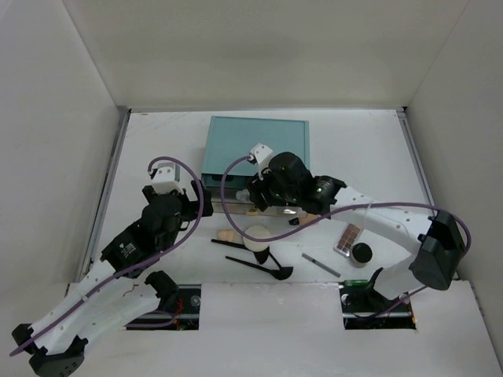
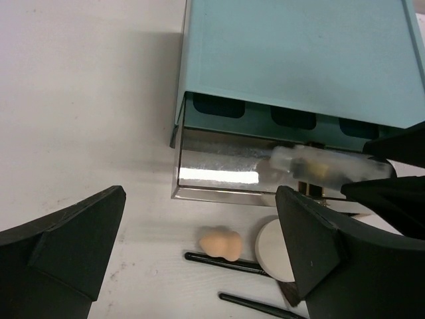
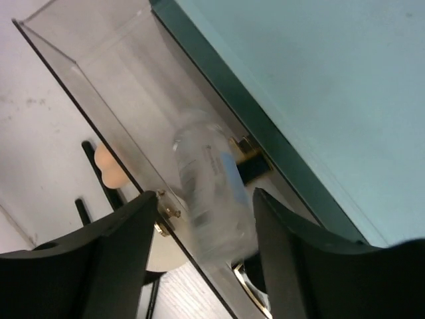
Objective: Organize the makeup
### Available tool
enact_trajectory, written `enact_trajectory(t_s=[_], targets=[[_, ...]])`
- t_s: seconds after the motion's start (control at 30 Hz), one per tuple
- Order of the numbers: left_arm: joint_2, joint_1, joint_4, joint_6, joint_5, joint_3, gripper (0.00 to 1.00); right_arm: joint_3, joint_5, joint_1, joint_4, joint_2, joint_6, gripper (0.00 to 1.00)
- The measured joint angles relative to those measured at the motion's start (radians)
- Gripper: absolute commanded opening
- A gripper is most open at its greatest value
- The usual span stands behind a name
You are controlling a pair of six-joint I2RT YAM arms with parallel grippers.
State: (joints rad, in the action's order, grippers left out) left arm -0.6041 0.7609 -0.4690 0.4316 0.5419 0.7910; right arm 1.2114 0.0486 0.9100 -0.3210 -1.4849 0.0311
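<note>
While hanging over the pulled-out clear drawer (image 2: 219, 174) of the teal box (image 2: 299, 53), brackets the clear bottle (image 3: 212, 199) with the right gripper (image 3: 206, 195), jaws set apart on either side of it. Is letting it go, with some blur and a sliver of space along one flank. Shown from the left wrist lying lengthwise over the drawer's right half, inside the line of its walls; resting on the floor or hanging just above, not clear. Holds the left gripper (image 2: 199, 219) spread wide and empty just off the drawer's front left corner, above the table (image 1: 157, 149). Leaves the remaining makeup on that table in front of the box: peach sponge (image 1: 228, 234) just beside a black brush (image 1: 236, 244), round cream puff (image 1: 256, 233) next to it, second brush (image 1: 251, 264) nearer the arm bases, pencil (image 1: 321, 265), palette (image 1: 348, 239) and black jar (image 1: 361, 254) farther right. Judged to be mid-deposit and early in the job, with one item going in and most lying outside. Calls next for a straight lift clear of the thin walls before reaching for another piece, with sponge and puff closest to the idle left side.
</note>
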Motion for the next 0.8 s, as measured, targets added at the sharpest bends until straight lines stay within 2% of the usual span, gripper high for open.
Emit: enact_trajectory(t_s=[0.2, 0.33, 0.57, 0.7, 0.8], targets=[[-0.032, 0.021, 0.008, 0.001, -0.029, 0.0, 1.0, -0.001, 0.06, -0.016, -0.001, 0.104, 0.036, 0.84], [-0.082, 0.077, 0.032, -0.005, -0.068, 0.001, 1.0, -0.03, 0.133, -0.105, -0.005, 0.265, 0.134, 0.92], [-0.271, 0.383, 0.159, -0.069, -0.151, 0.039, 1.0, -0.159, 0.218, -0.362, -0.087, 0.549, 0.341, 0.95], [-0.426, 0.554, 0.219, -0.095, -0.186, 0.08, 1.0, -0.225, 0.217, -0.446, -0.15, 0.637, 0.396, 0.95], [-0.55, 0.627, 0.26, -0.102, -0.227, 0.101, 1.0, -0.267, 0.201, -0.485, -0.177, 0.675, 0.416, 0.95]])
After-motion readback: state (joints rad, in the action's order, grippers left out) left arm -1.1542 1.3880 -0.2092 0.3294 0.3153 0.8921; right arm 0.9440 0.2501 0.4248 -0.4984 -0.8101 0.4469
